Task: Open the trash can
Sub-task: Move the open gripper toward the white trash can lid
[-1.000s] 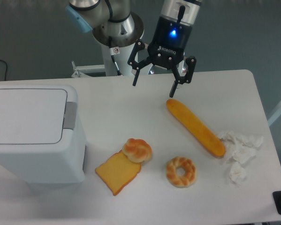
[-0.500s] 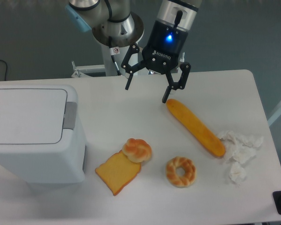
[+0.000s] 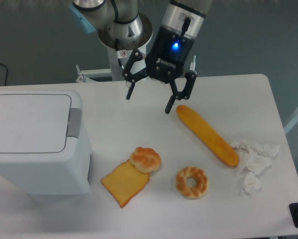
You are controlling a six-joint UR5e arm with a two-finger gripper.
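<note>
I see white table | trash can at left edge, lid shut | toast slice centre-front, bun touching its corner | donut just right | baguette diagonal, right half | crumpled tissue at its lower end.

- One fixed camera looks down steeply on my table from its front side, facing my arm's base at the far edge;
- it stands far enough back to take in nearly the whole tabletop; no second view shares the scene.
</note>
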